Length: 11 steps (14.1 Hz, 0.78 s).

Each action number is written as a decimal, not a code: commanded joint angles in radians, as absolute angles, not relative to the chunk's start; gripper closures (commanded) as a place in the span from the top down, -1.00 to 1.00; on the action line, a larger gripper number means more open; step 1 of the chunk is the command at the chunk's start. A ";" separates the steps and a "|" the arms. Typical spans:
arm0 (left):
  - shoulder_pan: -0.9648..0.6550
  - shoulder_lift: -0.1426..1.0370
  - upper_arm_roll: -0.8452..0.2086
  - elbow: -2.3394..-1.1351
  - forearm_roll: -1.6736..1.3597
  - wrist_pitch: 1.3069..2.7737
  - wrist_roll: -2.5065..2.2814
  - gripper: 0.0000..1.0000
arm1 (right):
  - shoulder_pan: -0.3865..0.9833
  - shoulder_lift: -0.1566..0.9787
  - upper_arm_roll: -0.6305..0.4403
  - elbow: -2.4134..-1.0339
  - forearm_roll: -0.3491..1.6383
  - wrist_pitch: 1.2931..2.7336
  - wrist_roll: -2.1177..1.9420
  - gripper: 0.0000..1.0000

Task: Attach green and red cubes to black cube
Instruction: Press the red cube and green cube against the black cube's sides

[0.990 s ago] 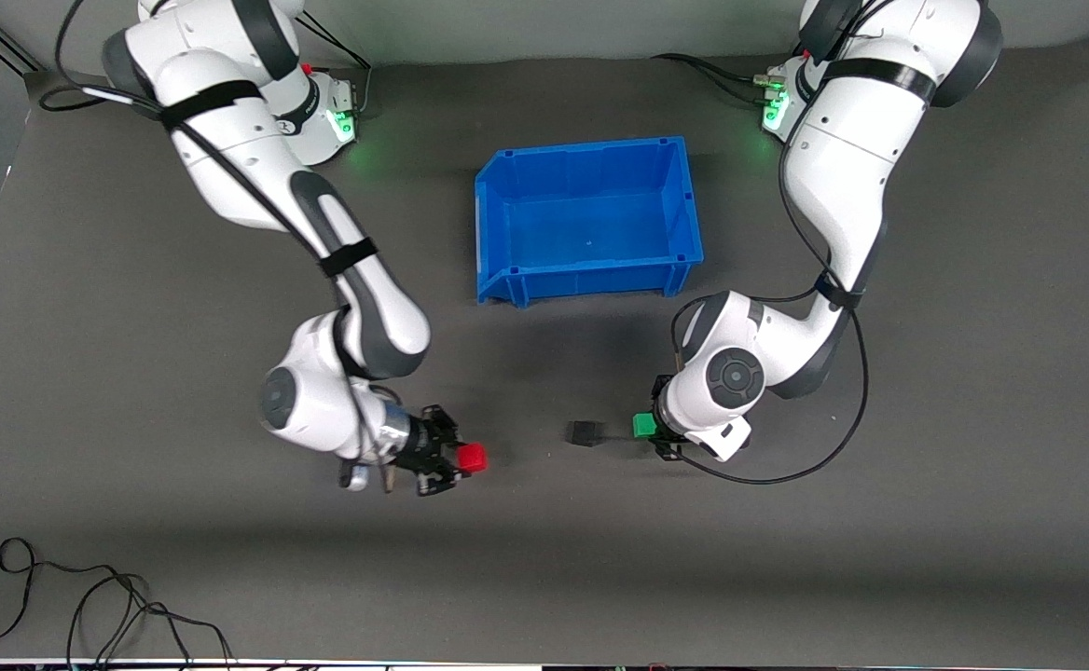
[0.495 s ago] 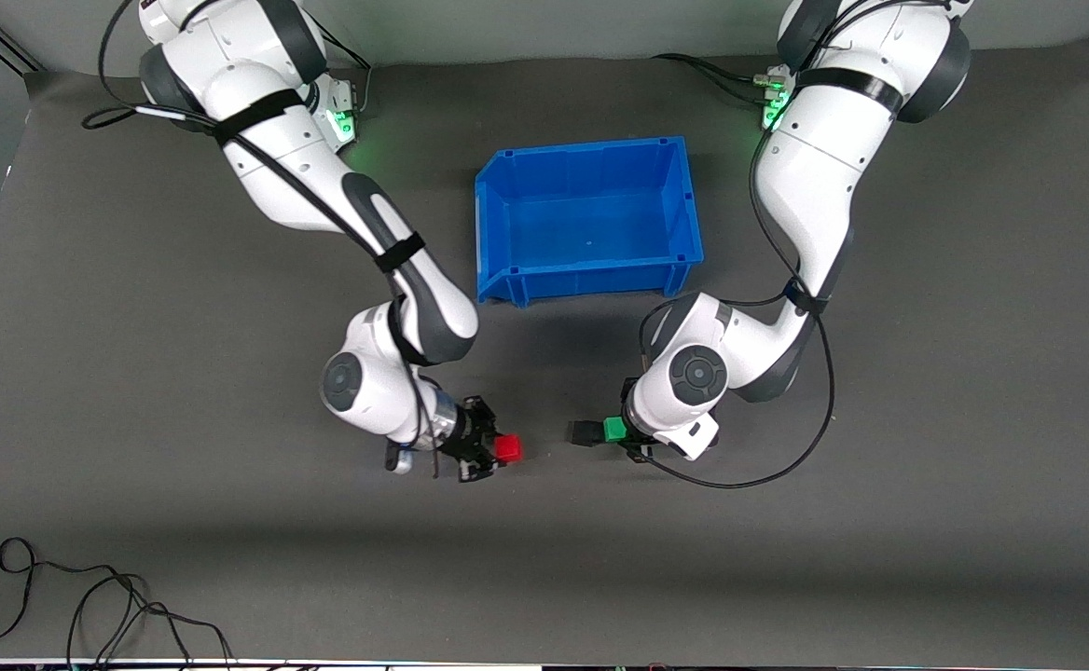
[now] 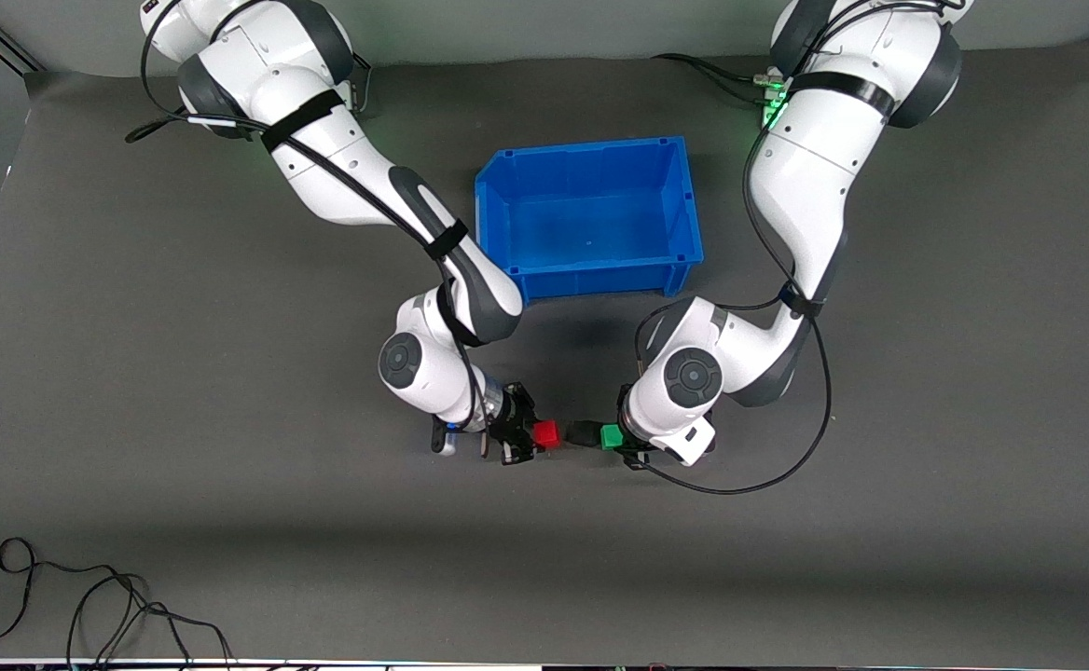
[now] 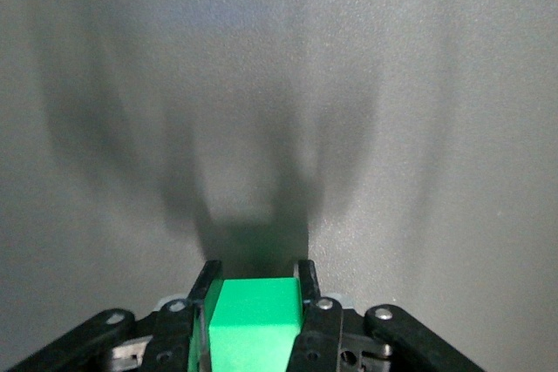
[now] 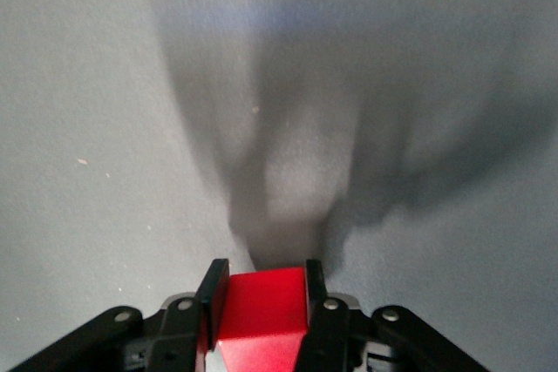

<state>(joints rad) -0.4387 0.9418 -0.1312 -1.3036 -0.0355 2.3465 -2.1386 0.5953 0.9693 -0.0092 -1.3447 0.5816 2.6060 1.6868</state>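
Bin (image 3: 694, 200): blue, open-topped, nothing visible inside; mid-table, toward the edge where the bases stand.
Right gripper (image 3: 535, 436): fingers pinch the red cube (image 3: 545, 433), seen clamped in the right wrist view (image 5: 260, 315).
Black cube (image 3: 583, 432): between red and green, green touching it, red just beside it.
Left gripper (image 3: 621, 438): fingers pinch the green cube (image 3: 612, 436), clamped in the left wrist view (image 4: 253, 320).
Mat (image 3: 134, 373): wide bare stretches at both ends.
Cable (image 3: 88, 596): loops at the near corner, right arm's end.

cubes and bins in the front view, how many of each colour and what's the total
red cube: 1, in the right gripper
green cube: 1, in the left gripper
black cube: 1, on the table between them
blue bin: 1
total: 4
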 commanded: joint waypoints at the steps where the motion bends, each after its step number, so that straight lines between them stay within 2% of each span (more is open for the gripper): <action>1: -0.480 0.976 -0.098 -1.258 -0.035 2.339 -2.169 -1.00 | 0.629 0.989 -0.028 -1.316 0.574 2.614 1.729 -1.00; 11: -0.480 0.965 -0.098 -1.256 -0.034 2.327 -2.163 -1.00 | 0.661 0.997 -0.050 -1.318 0.539 2.678 1.804 -1.00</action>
<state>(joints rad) -0.4586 0.9527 -0.1187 -1.2865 -0.0354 2.3470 -2.1494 0.6398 0.9775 -0.0165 -1.3446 0.5727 2.6552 1.7430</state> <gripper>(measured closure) 0.604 0.608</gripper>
